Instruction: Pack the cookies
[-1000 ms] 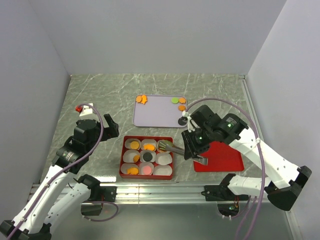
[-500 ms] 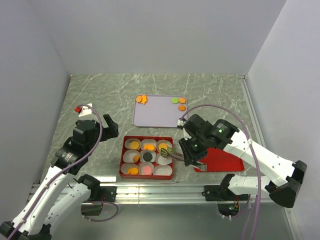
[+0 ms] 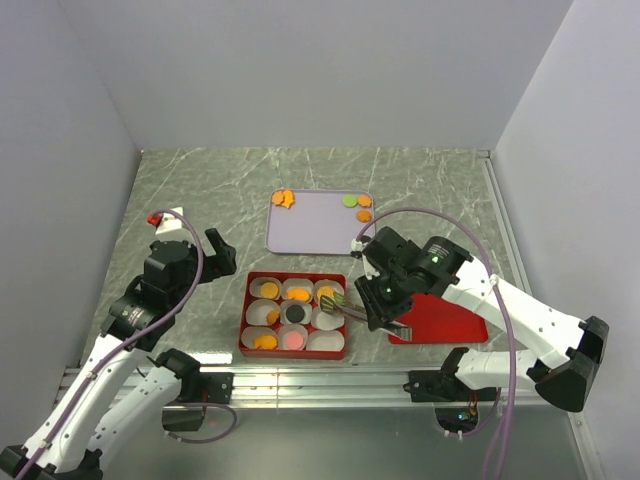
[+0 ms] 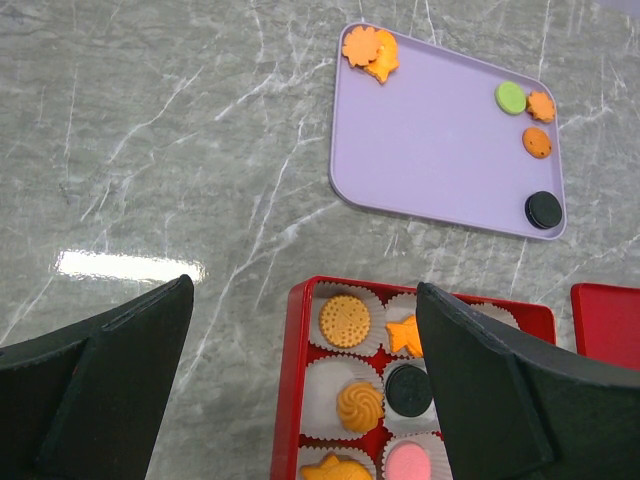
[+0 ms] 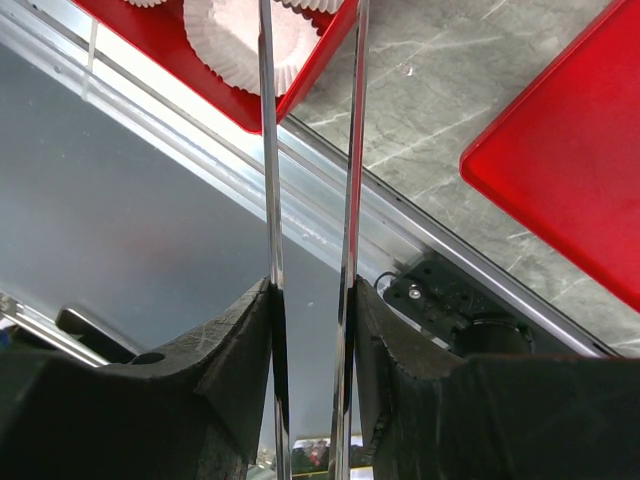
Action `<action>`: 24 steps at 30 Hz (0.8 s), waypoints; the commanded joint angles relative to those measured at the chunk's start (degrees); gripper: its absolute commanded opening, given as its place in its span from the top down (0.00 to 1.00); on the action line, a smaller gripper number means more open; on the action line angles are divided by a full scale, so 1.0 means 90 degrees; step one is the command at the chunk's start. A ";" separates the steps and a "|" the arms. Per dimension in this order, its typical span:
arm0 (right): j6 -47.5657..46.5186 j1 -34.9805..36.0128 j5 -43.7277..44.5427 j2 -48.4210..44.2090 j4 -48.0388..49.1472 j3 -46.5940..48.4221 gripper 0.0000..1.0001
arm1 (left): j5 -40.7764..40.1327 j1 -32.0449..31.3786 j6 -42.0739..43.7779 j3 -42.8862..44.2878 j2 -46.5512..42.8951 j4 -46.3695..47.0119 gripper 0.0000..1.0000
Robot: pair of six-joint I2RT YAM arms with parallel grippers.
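Now: left pincer (image 4: 305, 290) apart; right pincer (image 5: 312, 295) clamped on metal tongs (image 5: 268, 150), tips over red box (image 3: 243, 318).

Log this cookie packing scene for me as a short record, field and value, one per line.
left pincer: open, empty, left of the box
right pincer: shut on tongs, tips over the box's right column
box: nine paper cups, seven with cookies
tray: six cookies on it
red lid: right of box
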 commanded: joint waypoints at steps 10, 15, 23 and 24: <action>-0.0067 0.0158 -0.0100 -0.0403 -0.0345 0.0390 0.65 | -0.0051 -0.0007 0.0037 0.0064 -0.0034 0.0140 0.01; -0.0058 0.0256 -0.0286 -0.0413 -0.0325 0.0526 0.65 | -0.0012 -0.0016 0.0056 0.0064 0.0005 0.0150 0.01; -0.0058 0.0304 -0.0159 -0.0355 -0.0316 0.0487 0.58 | -0.0031 -0.0007 0.0056 0.0064 0.0005 0.0140 0.01; -0.0067 0.0305 -0.0140 -0.0345 -0.0316 0.0487 0.57 | -0.0031 -0.0007 0.0056 0.0064 0.0005 0.0140 0.01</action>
